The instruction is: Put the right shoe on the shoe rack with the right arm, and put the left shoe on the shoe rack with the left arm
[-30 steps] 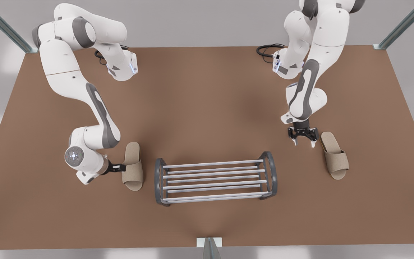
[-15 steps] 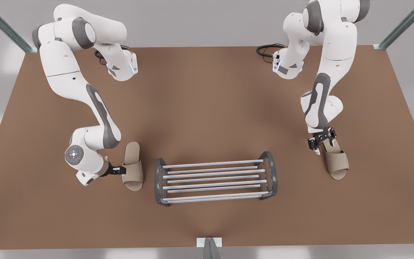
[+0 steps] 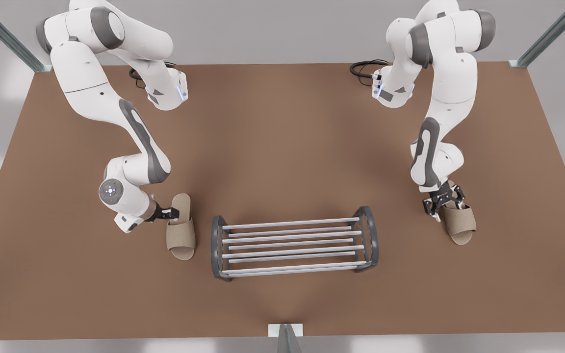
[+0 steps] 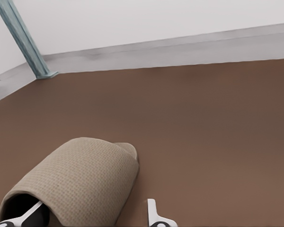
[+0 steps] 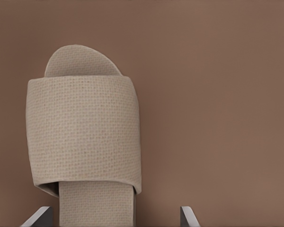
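at the front view's left, the left shoe (image 3: 181, 236) is straddled at its strap edge by the parted left gripper (image 3: 173, 213), one finger tucked inside. the shoe rack (image 3: 218, 240) is set between. at the right, the right shoe (image 3: 460, 223) is flanked by the wide right gripper (image 3: 443, 205).

Brown tabletop (image 3: 282, 142), matte. Shoe rack (image 3: 294, 242) stands on it near the middle of the near edge, bars parallel to that edge. One beige slipper (image 3: 181, 230) flat on the tabletop just beside the rack's end toward the front view's left. Other slipper (image 3: 456, 219) flat, apart from the opposite end, toward the front view's right edge. Black cable (image 3: 365, 67) coiled at the far edge.
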